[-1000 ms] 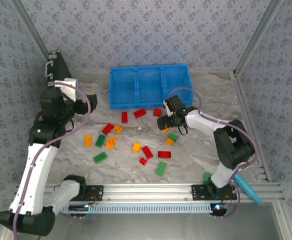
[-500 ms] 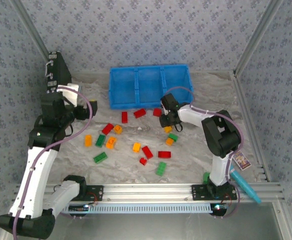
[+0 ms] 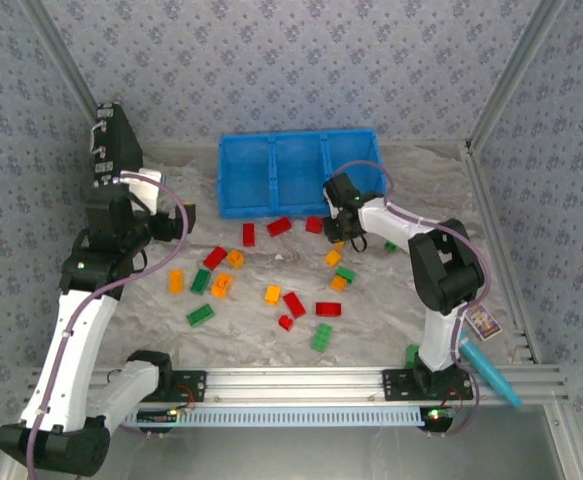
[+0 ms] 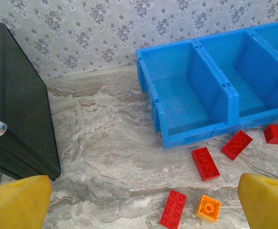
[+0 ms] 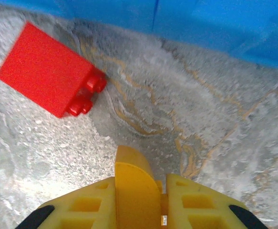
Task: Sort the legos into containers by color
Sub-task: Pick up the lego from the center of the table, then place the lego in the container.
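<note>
The blue three-compartment bin [image 3: 271, 208] stands at the back of the table with nothing showing inside it; it also appears in the left wrist view [image 4: 229, 93] and the right wrist view [image 5: 215, 24]. Red, orange and green legos lie scattered in front of it, such as a red one [image 3: 294, 303] and an orange one [image 3: 333, 257]. My right gripper [image 3: 337, 232] [image 5: 160, 186] is closed on an orange piece, low over the table just before the bin, beside a red brick [image 5: 48, 76] [image 3: 314, 224]. My left gripper [image 3: 186, 215] [image 4: 143, 202] hangs open above a red brick [image 4: 173, 209] and an orange brick [image 4: 209, 208].
A black hard case [image 3: 111, 140] [image 4: 15, 105] leans at the back left. A cyan tube [image 3: 491, 375] and a printed card [image 3: 483, 322] lie at the right near the rail. A green brick [image 3: 389, 245] sits under the right arm.
My right gripper has closed on an orange piece and moved toward the bin's front wall, leaving another orange brick on the table. The left arm has shifted only slightly.
</note>
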Controlling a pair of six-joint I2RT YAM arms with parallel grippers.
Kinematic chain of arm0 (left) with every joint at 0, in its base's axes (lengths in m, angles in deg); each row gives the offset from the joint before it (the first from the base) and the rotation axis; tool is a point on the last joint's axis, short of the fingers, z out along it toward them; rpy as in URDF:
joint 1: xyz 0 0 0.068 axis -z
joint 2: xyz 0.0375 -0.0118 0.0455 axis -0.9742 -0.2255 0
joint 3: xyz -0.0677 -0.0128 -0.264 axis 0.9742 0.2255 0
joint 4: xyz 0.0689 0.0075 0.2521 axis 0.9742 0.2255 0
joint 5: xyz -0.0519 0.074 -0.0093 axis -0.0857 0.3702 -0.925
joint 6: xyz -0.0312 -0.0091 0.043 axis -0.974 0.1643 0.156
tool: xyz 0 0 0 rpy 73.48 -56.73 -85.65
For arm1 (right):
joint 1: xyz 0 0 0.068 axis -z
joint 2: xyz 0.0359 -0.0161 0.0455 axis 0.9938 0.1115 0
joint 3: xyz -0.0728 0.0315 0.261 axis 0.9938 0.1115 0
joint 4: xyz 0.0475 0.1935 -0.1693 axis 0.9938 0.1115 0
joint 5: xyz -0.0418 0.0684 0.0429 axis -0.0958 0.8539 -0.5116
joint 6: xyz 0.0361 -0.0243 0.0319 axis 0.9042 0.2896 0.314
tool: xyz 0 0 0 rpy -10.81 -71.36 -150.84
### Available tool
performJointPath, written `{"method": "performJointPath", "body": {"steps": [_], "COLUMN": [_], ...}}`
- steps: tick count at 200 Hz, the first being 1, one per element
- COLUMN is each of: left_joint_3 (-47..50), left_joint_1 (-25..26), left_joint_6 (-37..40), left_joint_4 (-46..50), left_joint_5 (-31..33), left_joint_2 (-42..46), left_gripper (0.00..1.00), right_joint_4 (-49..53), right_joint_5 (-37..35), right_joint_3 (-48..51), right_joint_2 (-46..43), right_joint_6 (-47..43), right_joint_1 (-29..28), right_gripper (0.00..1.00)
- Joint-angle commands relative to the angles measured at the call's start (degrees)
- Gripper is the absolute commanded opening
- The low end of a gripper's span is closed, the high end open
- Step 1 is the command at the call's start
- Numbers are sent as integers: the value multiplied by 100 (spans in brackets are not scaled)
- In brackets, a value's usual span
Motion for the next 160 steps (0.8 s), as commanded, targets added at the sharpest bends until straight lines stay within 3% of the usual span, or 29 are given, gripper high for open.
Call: {"method": "performJointPath", "body": {"steps": [1,57,90,137,160], "left_joint_3": [51,253,218,453,497], "left_joint_1": [28,33,76,158,166], "left_joint_6": [174,311,356,363,352], "left_joint_4": [-172,-407,-412,-542,-546], "left_joint_5": [18,40,-466,-472,-459], "left_joint_2": [77,229,194,283,333], "left_gripper": [100,100,100,100,100], "right_joint_4": [623,840,944,1364,1146], "right_joint_5": [20,556,612,876,1055], "right_joint_3": [-509,-2155,-4005,-7051,-7631], "right_joint_2": [-287,-130,908,2941,3548], "right_joint_6": [-167,-184,-268,-308,-256], "right_joint_1": [24,-329,-636,-876,-909], "right_gripper": [21,21,20,20,21]}}
